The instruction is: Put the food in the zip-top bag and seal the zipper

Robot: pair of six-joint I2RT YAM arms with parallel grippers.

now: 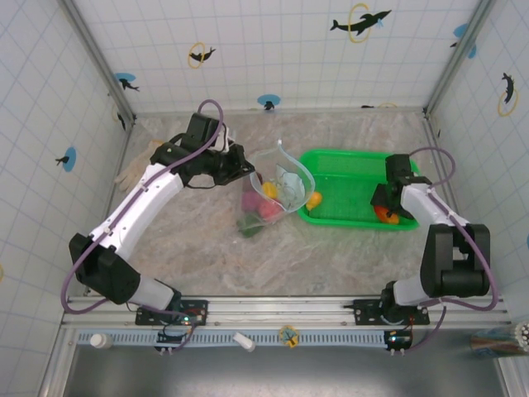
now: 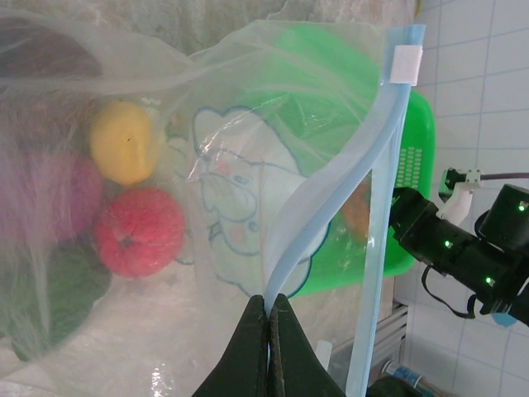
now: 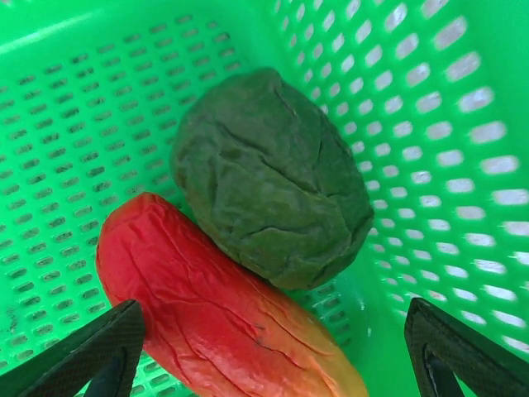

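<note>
From where I stand, the zip-top bag sits in the middle of the worktop. Its mouth is lifted and gapes toward the green basket, which lies just beside it, nearer the right edge. The left claw has its fingers pressed tight together, pinching the pale-blue zipper where one lip of the strip curves away from the other. A white slider tab sits at the zipper's far end.

The clear film is printed with a cartoon elephant, and through it I can see food inside. There is a yellow piece with a red piece just below it, then a purple piece and a dark green piece at the bottom.

Over the right end of the basket the right claw hangs with its fingers spread wide, gripping nothing. Between them, on the mesh floor, lie a wrinkled green ball and a long red-orange piece, one against the other. A yellow toy rests at the basket's left end, next to the bag. A white glove lies near the far left corner of the worktop.
</note>
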